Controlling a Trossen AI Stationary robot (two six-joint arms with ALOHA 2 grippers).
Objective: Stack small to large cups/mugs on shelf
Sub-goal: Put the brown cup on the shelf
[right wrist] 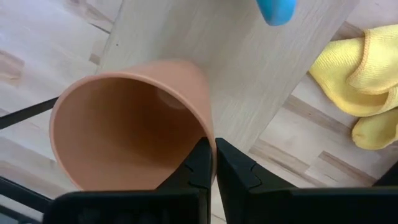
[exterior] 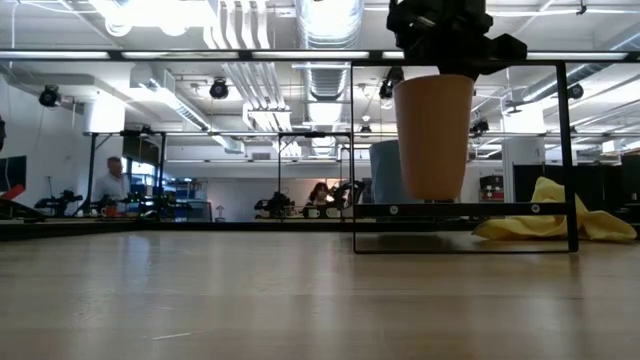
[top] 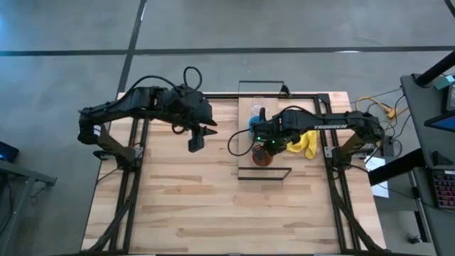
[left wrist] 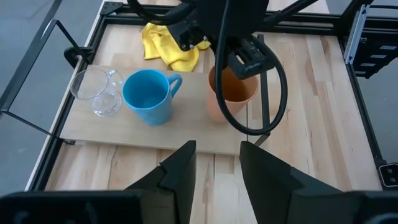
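Observation:
The shelf, a light-wood board (top: 245, 107) in a black wire frame, lies on the table right of centre. On it stand a clear glass cup (left wrist: 96, 93) and a light-blue mug (left wrist: 149, 96), side by side. My right gripper (top: 269, 146) is shut on the brown-orange cup (exterior: 433, 135), upright over the board's near part. My left gripper (left wrist: 214, 168) is open and empty above the table, left of the shelf. My right gripper holds the brown-orange cup by its rim (right wrist: 208, 134), one finger inside the cup and one outside. The fingers come from above, pointing down. The cup stays upright, its base at or just above the board; I cannot tell whether it touches.
A yellow cloth (top: 307, 142) lies on the table just right of the shelf. The shelf's wire frame (exterior: 565, 150) rises above the board. Bare tabletop (top: 213, 213) lies toward the near edge.

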